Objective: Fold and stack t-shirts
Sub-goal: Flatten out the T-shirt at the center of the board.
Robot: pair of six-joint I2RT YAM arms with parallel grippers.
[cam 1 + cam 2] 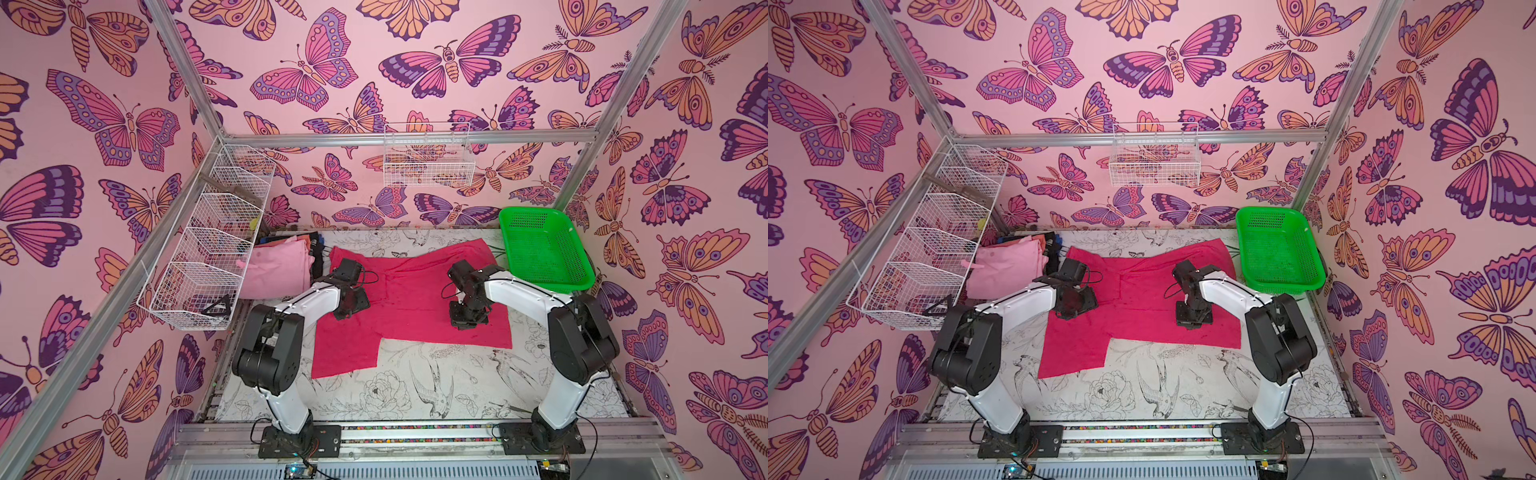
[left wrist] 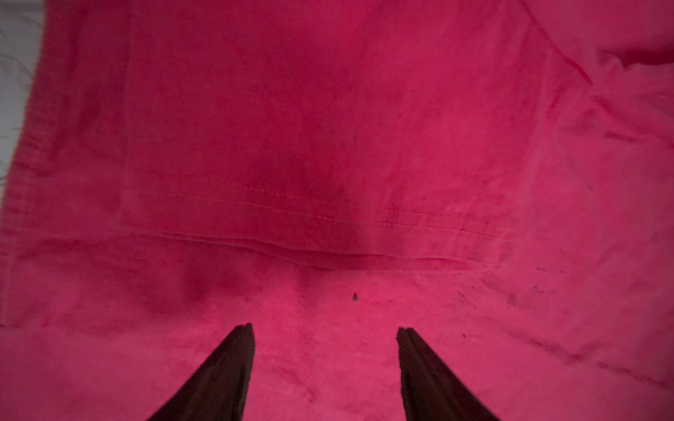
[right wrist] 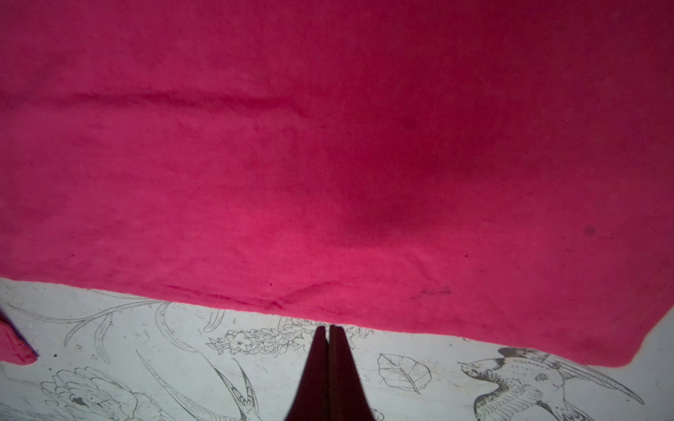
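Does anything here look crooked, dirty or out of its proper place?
The crimson t-shirt lies unevenly: on the robot's left, one part reaches much farther toward the robot than the rest, so its near edge is stepped. A small dark speck sits on the cloth in the left wrist view. Nothing else stands out.

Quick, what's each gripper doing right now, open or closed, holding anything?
Left gripper: open over the crimson t-shirt, holding nothing.
Right gripper: shut at that shirt's edge; whether it pinches cloth cannot be told.
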